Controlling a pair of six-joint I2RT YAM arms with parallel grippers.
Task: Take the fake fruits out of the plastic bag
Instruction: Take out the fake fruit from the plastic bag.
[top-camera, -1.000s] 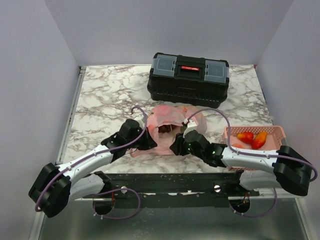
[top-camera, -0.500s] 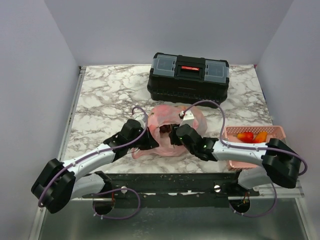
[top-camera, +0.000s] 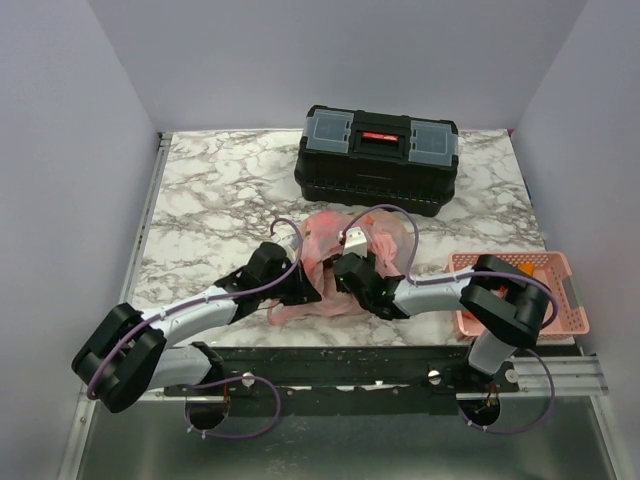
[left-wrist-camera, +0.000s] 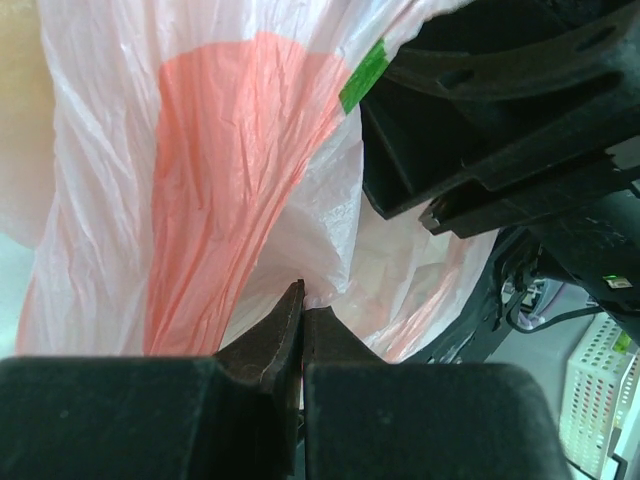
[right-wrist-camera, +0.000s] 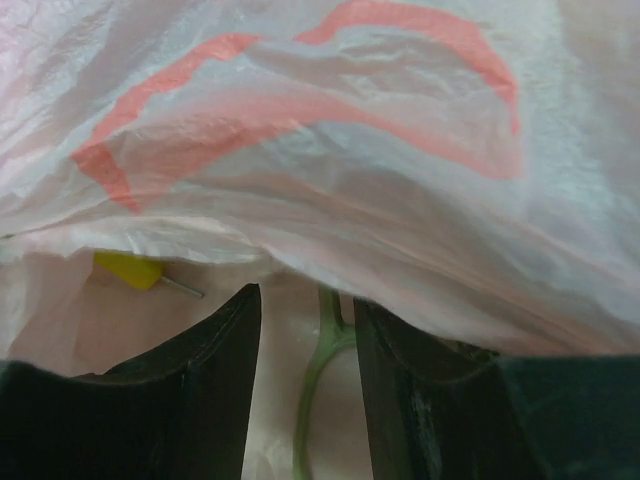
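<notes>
From above, the pink bag (top-camera: 318, 232) lies on the table (top-camera: 210, 200), in the middle and close to the near edge. A black toolbox (top-camera: 378, 158) sits behind it at the far edge. A pink basket (top-camera: 565, 300) sits at the near right corner, and the right arm hides part of it. The left gripper (top-camera: 308, 290) is at the bag's near left side, touching the plastic. The right gripper (top-camera: 338, 268) pokes into the bag's open mouth from the near right. From up here you cannot see the fruits in the bag.

From the left wrist, the left gripper (left-wrist-camera: 300, 300) is pinched tight, with a thin fold of the bag (left-wrist-camera: 200, 180) caught between its tips. The plastic rises up from there, pale pink with a darker pink stripe. A small green sticker (left-wrist-camera: 362, 88) is on the bag. The black right gripper (left-wrist-camera: 500, 120) is just beside it.

From the right wrist, the camera looks under the top sheet of the bag (right-wrist-camera: 350, 150), which hangs low over the opening. The right gripper (right-wrist-camera: 305, 330) has its two fingers partly apart. A thin green stem (right-wrist-camera: 322, 365) lies in the gap between them, and the fingers are not squeezing it. A bit of yellow fruit (right-wrist-camera: 128, 268) shows deeper in the bag on the left.
</notes>
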